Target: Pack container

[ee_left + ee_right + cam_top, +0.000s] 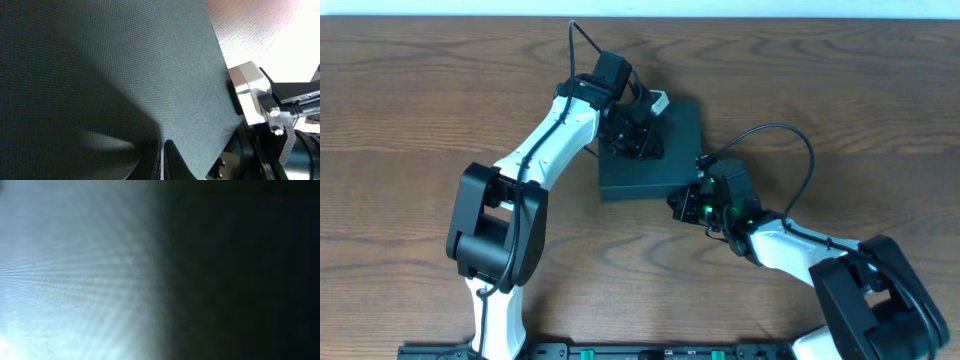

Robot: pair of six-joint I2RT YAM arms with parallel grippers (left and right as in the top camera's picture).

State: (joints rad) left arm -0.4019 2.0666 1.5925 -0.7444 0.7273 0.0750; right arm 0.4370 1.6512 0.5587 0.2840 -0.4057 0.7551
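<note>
The container [670, 165] is a dark teal-green square box with its lid down, lying in the middle of the table. My left gripper [638, 135] rests on top of the lid. In the left wrist view its two black fingers [172, 162] stand shut together, tips against the woven lid surface [125, 60], with nothing between them. My right gripper [685, 203] is pressed against the container's front right corner. The right wrist view is only a blur, pale on the left and dark on the right, with no fingers showing; the gripper is shut.
Brown wooden table [420, 100] lies all round the container. A silver and black piece of hardware [247, 95] with a cable sits just past the lid's edge in the left wrist view. Both arm bases stand at the near edge.
</note>
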